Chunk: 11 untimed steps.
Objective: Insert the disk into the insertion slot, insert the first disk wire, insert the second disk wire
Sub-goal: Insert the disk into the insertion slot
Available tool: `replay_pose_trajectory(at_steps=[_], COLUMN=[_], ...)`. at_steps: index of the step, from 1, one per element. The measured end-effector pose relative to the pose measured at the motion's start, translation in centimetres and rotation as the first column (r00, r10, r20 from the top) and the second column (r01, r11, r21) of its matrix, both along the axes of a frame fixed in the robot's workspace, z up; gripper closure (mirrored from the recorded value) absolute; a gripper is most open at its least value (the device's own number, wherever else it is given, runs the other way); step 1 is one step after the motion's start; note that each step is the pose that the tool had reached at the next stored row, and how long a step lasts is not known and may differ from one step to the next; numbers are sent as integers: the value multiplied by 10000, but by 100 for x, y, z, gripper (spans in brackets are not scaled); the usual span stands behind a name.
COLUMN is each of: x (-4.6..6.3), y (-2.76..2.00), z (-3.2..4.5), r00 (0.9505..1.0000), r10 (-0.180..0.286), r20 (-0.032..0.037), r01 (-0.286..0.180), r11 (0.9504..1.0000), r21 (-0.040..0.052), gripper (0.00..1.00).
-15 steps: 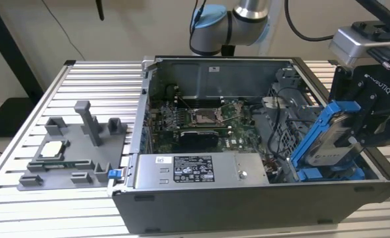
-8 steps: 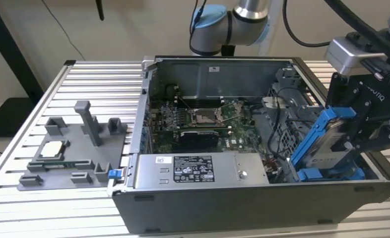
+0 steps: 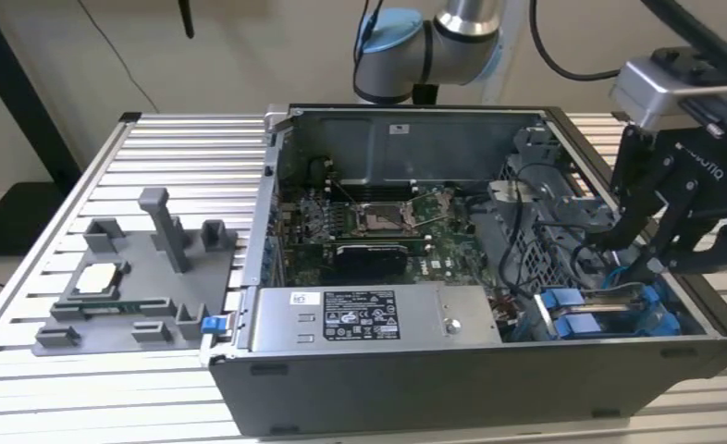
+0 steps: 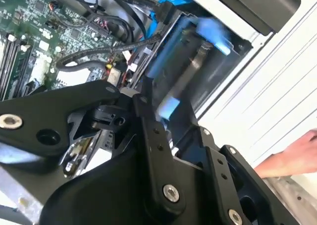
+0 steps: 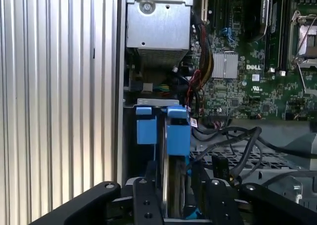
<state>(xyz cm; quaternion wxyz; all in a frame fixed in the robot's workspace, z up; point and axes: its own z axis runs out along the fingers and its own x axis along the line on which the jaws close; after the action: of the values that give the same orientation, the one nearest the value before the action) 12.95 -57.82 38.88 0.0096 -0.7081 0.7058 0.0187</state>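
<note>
**A:** Exterior view first. Where's the disk?

**B:** The disk [image 3: 600, 301] is right under the fingers [image 3: 622, 217], on edge in the slot [image 3: 659, 313] at the corner of the case [image 3: 462, 388]. The fingers are open above it.

**A:** Is it seated?

**B:** Hard to say from here. I'd guess it is only partway down.

**A:** Second wrist view?

**B:** The disk is a blur just beyond the fingertips, with cables [image 4: 99, 56] beside it. A person's hand [image 4: 292, 158] sits outside the case, well apart from the fingers.

**A:** First wrist view?

**B:** This is the clearest. There is one finger on each side, clear of the flat faces, and the disk's edge runs between them. Its blue carrier [image 5: 177, 133] lies ahead of the fingertips, and a blue tab [image 5: 144, 126] sits just beside it, towards the case wall.

**A:** How do you do this step well?

**B:** Keep the disk square to the rails and press straight along the slot. Grip lightly so the carrier doesn't bow, and let no cable slip under it.

**A:** What about the surface and the room?

**B:** The tabletop [image 5: 59, 86] is ribbed metal and looks level, so the case sits flat. Beside the fingers it is tight, with the wall on one side and cables on the other. I'd allow no sideways drift.
</note>
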Motion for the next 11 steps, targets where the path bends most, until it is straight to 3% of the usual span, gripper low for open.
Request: replay_pose_trajectory(at_steps=[4,7,11], x=[0,-8,-51], y=[1,39,143], z=[173,196,185], r00=[10000,10000,9998], r10=[-1,-1,0], r20=[0,19,215], r01=[1,1,0], r11=[10000,10000,10000], r21=[6,8,6], gripper=[0,0,0])
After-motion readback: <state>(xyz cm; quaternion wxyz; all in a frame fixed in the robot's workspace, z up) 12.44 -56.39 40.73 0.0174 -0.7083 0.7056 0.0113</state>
